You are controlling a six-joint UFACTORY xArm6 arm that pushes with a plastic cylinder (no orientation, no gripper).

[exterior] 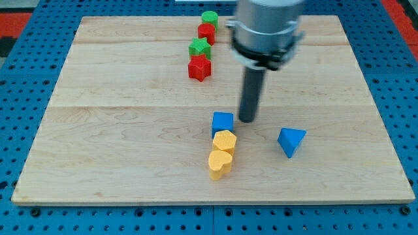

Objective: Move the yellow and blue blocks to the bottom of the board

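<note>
Pale wooden board (130, 130) of joined planks on a blue perforated table (26, 65), red strip (401, 10) at the view's top-right corner.

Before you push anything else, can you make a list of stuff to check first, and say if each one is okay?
1. My tip in view: ok, just right of the blue cube, a small gap showing.
2. Blue cube at the bottom: not ok, it sits mid-board.
3. Blue triangular block at the bottom: not ok, apart on the view's right.
4. Two yellow blocks at the bottom: closest, not at the edge.
5. Red and green blocks out of the way: ok, near the view's top.
6. Whether the cube touches the upper yellow: cannot tell.
</note>
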